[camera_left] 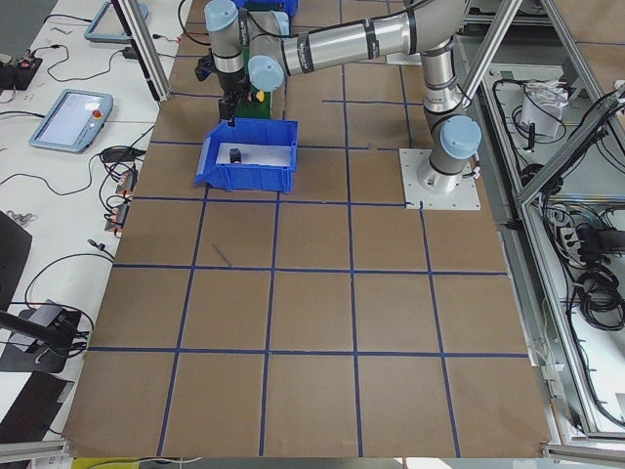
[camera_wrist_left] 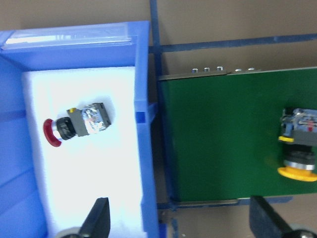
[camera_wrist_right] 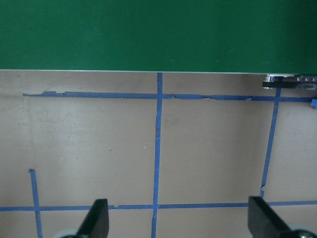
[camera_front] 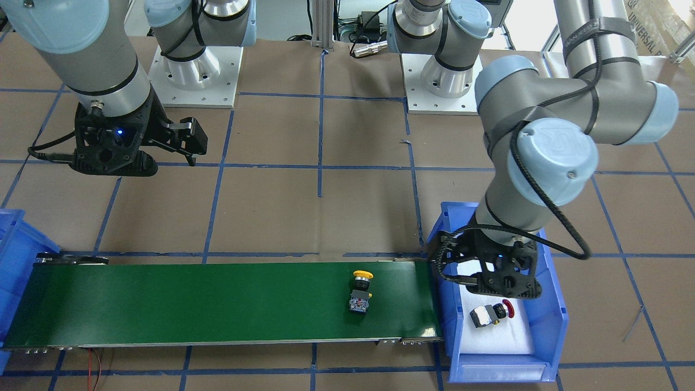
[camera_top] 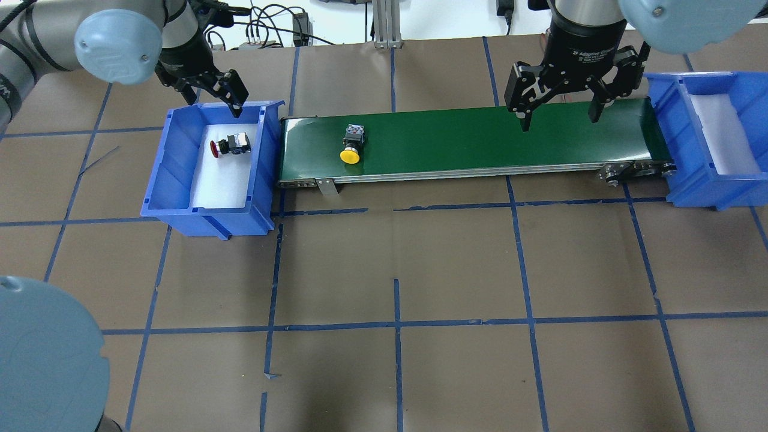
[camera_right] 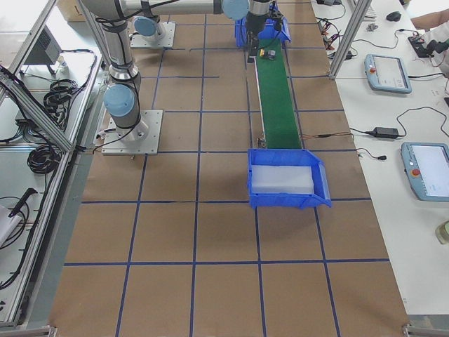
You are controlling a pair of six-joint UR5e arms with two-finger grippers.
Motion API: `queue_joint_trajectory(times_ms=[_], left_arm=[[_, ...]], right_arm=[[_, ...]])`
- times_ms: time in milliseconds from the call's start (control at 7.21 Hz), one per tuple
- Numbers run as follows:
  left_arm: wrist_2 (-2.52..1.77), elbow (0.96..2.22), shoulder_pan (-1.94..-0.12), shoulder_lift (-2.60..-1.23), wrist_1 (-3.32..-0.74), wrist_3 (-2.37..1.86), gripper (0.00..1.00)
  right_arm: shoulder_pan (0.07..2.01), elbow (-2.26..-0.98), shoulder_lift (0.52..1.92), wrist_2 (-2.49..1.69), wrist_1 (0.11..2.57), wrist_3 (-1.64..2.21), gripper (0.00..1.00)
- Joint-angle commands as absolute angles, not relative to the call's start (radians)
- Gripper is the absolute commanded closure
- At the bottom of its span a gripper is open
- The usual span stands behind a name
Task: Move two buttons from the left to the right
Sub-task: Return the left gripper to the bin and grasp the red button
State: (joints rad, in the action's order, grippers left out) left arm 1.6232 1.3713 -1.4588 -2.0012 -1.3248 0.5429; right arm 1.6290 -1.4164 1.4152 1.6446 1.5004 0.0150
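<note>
On belt [camera_top: 468, 138]: yellow btn [camera_top: 351, 146] crosswise, cap robot-side | binned red btn [camera_top: 231, 144] lengthwise | L fingers [camera_top: 237, 90], R fingers [camera_top: 519, 97] spread

This looks like a robotics lab, or perhaps a factory test cell. A brown-papered table [camera_left: 312, 313] gridded with blue tape stands inside an aluminium-profile frame [camera_left: 140, 49]. In the right-end view, teach pendants [camera_right: 387, 72] lie on a white bench at three o'clock, and cable bundles [camera_right: 42, 88] hang at nine o'clock beside a bolted mounting plate [camera_right: 149, 142].

Glossy blue plastic bin [camera_top: 180, 198] (white foam-like liner), matt green belt [camera_top: 480, 144], brown paper-covered table [camera_top: 456, 270]
</note>
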Motion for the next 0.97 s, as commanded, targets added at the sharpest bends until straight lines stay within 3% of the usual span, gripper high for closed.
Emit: queue_joint_trajectory(times_ms=[0, 416, 832], left_arm=[[1.615, 1.377, -1.427, -2.061, -1.31, 0.92, 0.01], [1.612, 1.365, -1.431, -2.173, -1.206, 1.303, 0.01], [1.611, 1.373, -1.428, -2.235, -1.154, 1.417, 0.05]], right_arm=[[1.638, -1.436, 1.401, 1.621, 1.545, 0.014, 0.0], [1.629, -1.476, 1.399, 1.555, 1.542, 0.017, 0.0], [1.631, -1.473, 1.41, 1.557, 1.546, 0.029, 0.0]])
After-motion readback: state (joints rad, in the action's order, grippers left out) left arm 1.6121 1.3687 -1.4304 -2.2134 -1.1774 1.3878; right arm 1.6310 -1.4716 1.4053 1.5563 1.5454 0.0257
